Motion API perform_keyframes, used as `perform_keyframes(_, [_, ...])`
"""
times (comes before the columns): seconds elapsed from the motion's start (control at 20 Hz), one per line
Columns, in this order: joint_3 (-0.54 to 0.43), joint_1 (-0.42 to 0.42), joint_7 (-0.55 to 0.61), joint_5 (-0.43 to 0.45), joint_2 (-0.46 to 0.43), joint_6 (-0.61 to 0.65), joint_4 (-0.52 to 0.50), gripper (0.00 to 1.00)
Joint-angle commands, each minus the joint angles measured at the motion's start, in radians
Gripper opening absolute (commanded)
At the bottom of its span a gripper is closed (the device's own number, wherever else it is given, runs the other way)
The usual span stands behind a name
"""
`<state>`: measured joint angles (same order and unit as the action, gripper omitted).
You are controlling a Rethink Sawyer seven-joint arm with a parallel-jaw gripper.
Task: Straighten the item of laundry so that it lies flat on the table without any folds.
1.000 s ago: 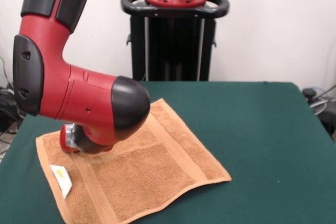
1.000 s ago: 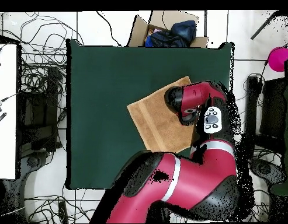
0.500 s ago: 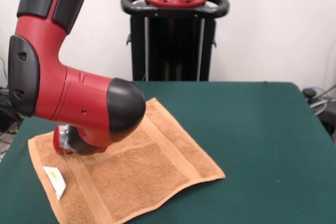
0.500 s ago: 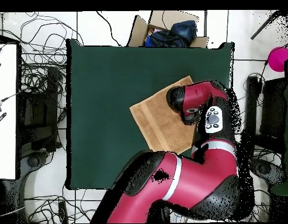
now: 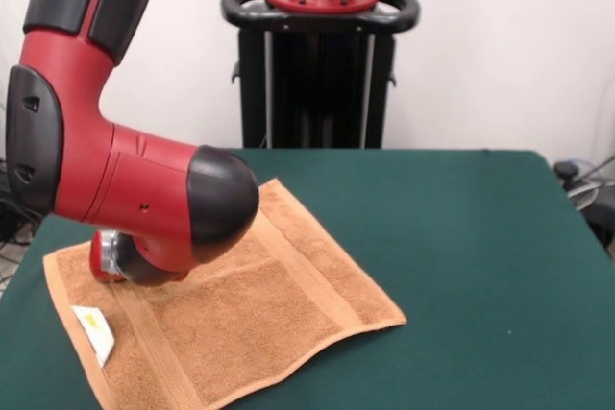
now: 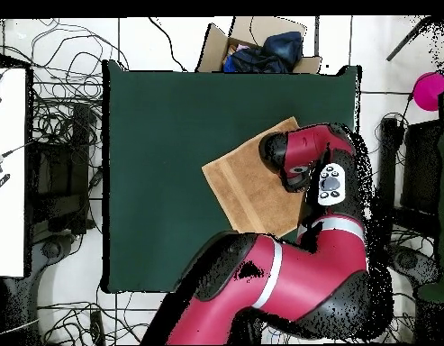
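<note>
The orange-tan towel (image 5: 250, 314) lies spread on the dark green table (image 5: 461, 237), at the left front in the front view. Its woven band stripes show, and a small white tag (image 5: 93, 331) sits near its left edge. Its front edge ripples slightly. In the overhead view the towel (image 6: 248, 185) lies at the table's (image 6: 171, 135) right side, partly under the arm. My gripper (image 5: 110, 258) is down on the towel's far left part, mostly hidden by the red and black wrist. I cannot see whether it is open or shut.
The robot's black pedestal (image 5: 320, 64) stands behind the table. A cardboard box with dark cloth (image 6: 261, 45) sits past the table's far edge. Cables cover the floor at the left, beside a white bench (image 6: 7, 171). A pink object (image 6: 430, 90) is at the right.
The arm and the towel under it have slid together to the left in the front view, which is right in the overhead view. The towel's shape is nearly the same.
</note>
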<state>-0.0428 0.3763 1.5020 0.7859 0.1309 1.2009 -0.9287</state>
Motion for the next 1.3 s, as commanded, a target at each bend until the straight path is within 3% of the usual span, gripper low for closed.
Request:
perform_keyframes(0.05, [-0.057,0.074,-0.162,-0.029,0.006,-0.081,-0.128,0.0])
perform_keyframes(0.1, [-0.109,0.11,-0.164,-0.1,0.052,-0.109,-0.201,0.0])
perform_keyframes(0.3, [-0.196,0.156,-0.163,-0.249,0.209,-0.091,-0.363,0.0])
perform_keyframes(0.6, [-0.269,0.209,-0.135,-0.38,0.382,-0.099,-0.507,0.0])
perform_keyframes(0.7, [-0.307,0.241,-0.092,-0.413,0.418,-0.215,-0.57,0.0])
perform_keyframes(0.9, [-0.325,0.25,-0.011,-0.422,0.43,-0.35,-0.622,0.0])
perform_keyframes(1.3, [-0.332,0.228,-0.006,-0.386,0.365,-0.479,-0.627,0.0])
